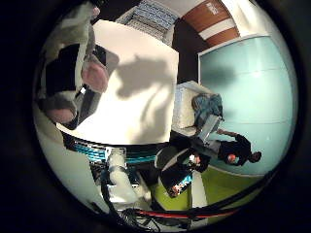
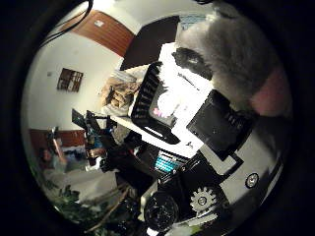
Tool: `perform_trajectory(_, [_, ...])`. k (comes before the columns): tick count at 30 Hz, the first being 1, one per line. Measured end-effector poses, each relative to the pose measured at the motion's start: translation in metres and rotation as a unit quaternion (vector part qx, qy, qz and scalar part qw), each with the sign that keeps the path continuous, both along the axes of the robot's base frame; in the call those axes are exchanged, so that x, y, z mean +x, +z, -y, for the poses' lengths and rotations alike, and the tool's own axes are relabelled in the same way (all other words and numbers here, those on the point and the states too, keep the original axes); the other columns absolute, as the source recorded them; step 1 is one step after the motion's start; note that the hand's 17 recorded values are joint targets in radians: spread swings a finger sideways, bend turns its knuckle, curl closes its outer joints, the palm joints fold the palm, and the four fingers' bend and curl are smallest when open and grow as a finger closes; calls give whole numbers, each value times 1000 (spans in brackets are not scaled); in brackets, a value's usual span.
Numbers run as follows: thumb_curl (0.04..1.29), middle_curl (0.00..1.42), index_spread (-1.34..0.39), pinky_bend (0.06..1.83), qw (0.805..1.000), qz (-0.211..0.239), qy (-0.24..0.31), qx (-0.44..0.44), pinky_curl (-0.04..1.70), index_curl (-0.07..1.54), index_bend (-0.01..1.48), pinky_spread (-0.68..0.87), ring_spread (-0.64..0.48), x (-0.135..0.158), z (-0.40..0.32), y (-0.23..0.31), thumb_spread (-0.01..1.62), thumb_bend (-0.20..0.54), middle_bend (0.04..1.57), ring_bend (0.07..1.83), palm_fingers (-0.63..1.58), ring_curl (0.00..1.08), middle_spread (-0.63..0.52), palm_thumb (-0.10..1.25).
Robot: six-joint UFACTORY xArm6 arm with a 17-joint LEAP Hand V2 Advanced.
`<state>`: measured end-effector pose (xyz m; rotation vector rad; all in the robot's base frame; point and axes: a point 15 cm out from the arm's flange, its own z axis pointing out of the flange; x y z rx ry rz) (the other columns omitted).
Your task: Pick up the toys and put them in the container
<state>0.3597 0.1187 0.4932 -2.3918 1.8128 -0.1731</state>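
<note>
White table (image 1: 141, 87) behind; fingers (image 1: 65, 73) clutch fluffy grey-white, pink-pawed toy (image 2: 236, 54).

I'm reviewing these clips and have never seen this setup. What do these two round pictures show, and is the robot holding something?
Both come from wide-angle cameras in the palm of a robot hand on an arm, one by the thumb, one by the little finger. The hand is above a white table. A grey, furry plush toy with pink patches sits close against the palm, with the white and black fingers beside it; it looks held. On the table stands a black basket-like container, seemingly with something pink inside.
</note>
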Motion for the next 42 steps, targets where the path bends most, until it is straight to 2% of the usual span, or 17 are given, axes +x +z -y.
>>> perform_trajectory(12, [560, 931, -279, 1093, 998, -8, 58, 3, 1181, 1057, 956, -239, -274, 11, -99, -3, 1145, -12, 1262, 1262, 1049, 893, -179, 1013])
perform_trajectory(17, [499, 924, -290, 1044, 998, -13, 67, 4, 1132, 1048, 892, -270, -275, 11, -112, -11, 1191, -35, 1196, 1255, 1015, 869, -187, 891])
perform_trajectory(18, [470, 910, -305, 1006, 998, -14, 68, 7, 1080, 1035, 818, -306, -278, 11, -114, -11, 1195, -36, 1161, 1250, 999, 836, -196, 833])
perform_trajectory(19, [444, 885, -322, 954, 997, -15, 69, 7, 1027, 1006, 679, -365, -293, 11, -114, -11, 1187, -43, 1130, 1236, 880, 805, -207, 773])
perform_trajectory(21, [411, 833, -359, 963, 997, -20, 71, 5, 948, 911, 339, -470, -316, 9, -113, -13, 1176, -33, 1029, 1212, 620, 747, -232, 710])
perform_trajectory(22, [398, 788, -395, 948, 997, -20, 73, 4, 937, 824, 193, -447, -300, 8, -113, -13, 1175, -32, 905, 1159, 332, 723, -233, 682])
perform_trajectory(23, [391, 751, -424, 878, 997, -20, 75, 3, 933, 763, 177, -380, -268, 8, -112, -13, 1171, -29, 828, 1083, 159, 695, -218, 670])
perform_trajectory(25, [375, 630, -463, 821, 997, -18, 76, 4, 881, 617, 166, -162, -147, 8, -112, -11, 1164, -27, 630, 932, 38, 586, -161, 644])
perform_trajectory(29, [354, 481, -452, 849, 996, -15, 82, 5, 813, 452, 124, 178, 94, 6, -111, -8, 1143, -31, 393, 806, -75, 475, 32, 588])
perform_trajectory(31, [345, 432, -445, 832, 996, -14, 91, 4, 758, 382, 129, 319, 174, 5, -111, -8, 1134, -29, 339, 738, -65, 423, 111, 557])
perform_trajectory(34, [340, 393, -438, 787, 996, -11, 88, 6, 678, 311, 134, 439, 222, 5, -102, -4, 1127, -23, 309, 685, -35, 368, 153, 547])
perform_trajectory(38, [337, 366, -424, 746, 997, -8, 80, 6, 594, 270, 147, 490, 226, -1, -84, 5, 1121, -21, 294, 643, -3, 323, 146, 545])
perform_trajectory(42, [333, 355, -412, 675, 998, -24, 57, 1, 521, 264, 162, 484, 214, -16, -51, 7, 1134, -16, 302, 614, 31, 293, 112, 566])
